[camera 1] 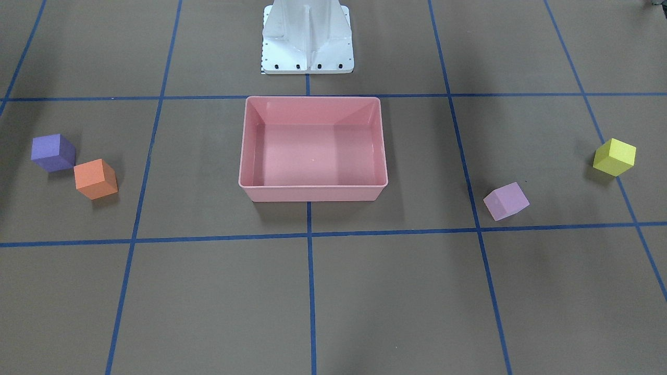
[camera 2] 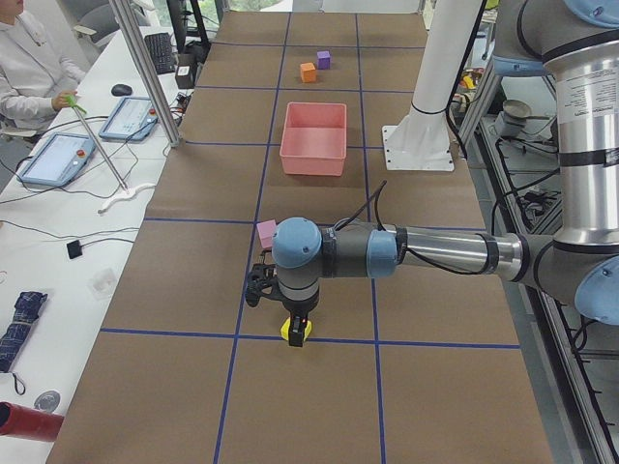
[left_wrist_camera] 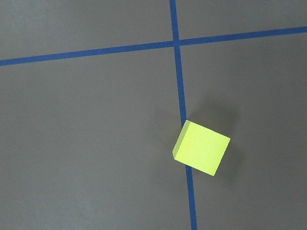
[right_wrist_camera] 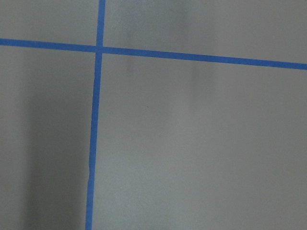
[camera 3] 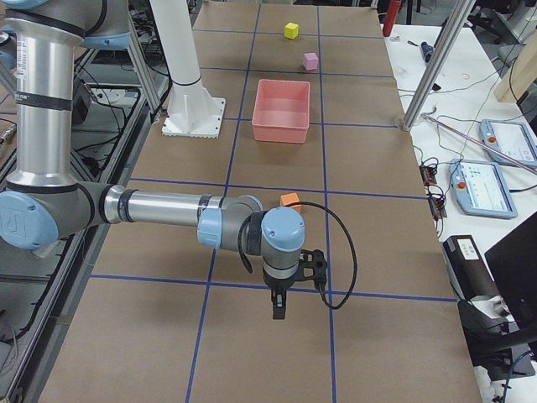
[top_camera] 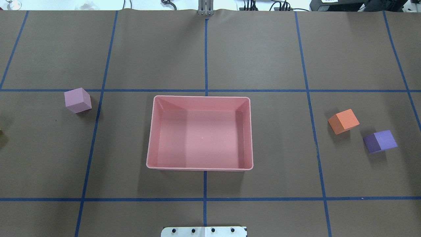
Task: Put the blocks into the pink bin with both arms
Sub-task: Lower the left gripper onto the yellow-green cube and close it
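The empty pink bin (camera 1: 312, 185) sits mid-table. The purple block (camera 1: 52, 152) and orange block (camera 1: 95, 178) lie together on my right arm's side. The lilac block (camera 1: 505, 200) and yellow block (camera 1: 615, 156) lie on my left arm's side. My left gripper (camera 2: 296, 319) hangs high above the yellow block (camera 2: 297, 333), which also shows in the left wrist view (left_wrist_camera: 201, 147). My right gripper (camera 3: 278, 309) points down over bare table, short of the orange block (camera 3: 290, 201). I cannot tell whether either gripper is open or shut.
The white metal base (camera 1: 307, 41) stands behind the bin. Blue tape lines (top_camera: 205, 199) grid the brown table. An operator (camera 2: 29, 68) sits beside the table with tablets (camera 2: 58, 157), and metal posts (camera 2: 145, 68) stand at its edge.
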You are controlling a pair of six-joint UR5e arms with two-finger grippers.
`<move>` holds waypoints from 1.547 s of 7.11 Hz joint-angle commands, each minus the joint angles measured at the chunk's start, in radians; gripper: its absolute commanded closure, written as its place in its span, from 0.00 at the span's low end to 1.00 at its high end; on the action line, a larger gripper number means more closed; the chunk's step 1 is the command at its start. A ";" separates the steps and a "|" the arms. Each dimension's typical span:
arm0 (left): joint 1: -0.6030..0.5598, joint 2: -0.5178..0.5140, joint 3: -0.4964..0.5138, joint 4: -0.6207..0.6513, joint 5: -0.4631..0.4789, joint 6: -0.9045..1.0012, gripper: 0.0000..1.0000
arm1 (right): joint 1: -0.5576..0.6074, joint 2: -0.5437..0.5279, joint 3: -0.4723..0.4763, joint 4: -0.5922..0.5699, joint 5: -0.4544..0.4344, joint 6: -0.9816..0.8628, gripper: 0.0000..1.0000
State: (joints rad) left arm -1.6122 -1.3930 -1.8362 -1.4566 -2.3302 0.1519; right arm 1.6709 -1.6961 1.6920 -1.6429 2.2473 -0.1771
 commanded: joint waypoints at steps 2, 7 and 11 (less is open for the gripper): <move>0.002 0.000 0.000 -0.016 0.003 0.022 0.00 | -0.008 0.009 0.003 0.000 -0.002 0.013 0.00; 0.002 -0.014 -0.006 -0.082 0.000 0.015 0.00 | -0.010 -0.003 0.069 0.159 -0.006 0.013 0.00; 0.000 -0.043 0.003 -0.302 -0.003 0.011 0.00 | -0.010 -0.001 0.061 0.302 0.020 0.005 0.00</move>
State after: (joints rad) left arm -1.6109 -1.4336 -1.8254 -1.6980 -2.3303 0.1624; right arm 1.6614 -1.6972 1.7552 -1.3836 2.2620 -0.1675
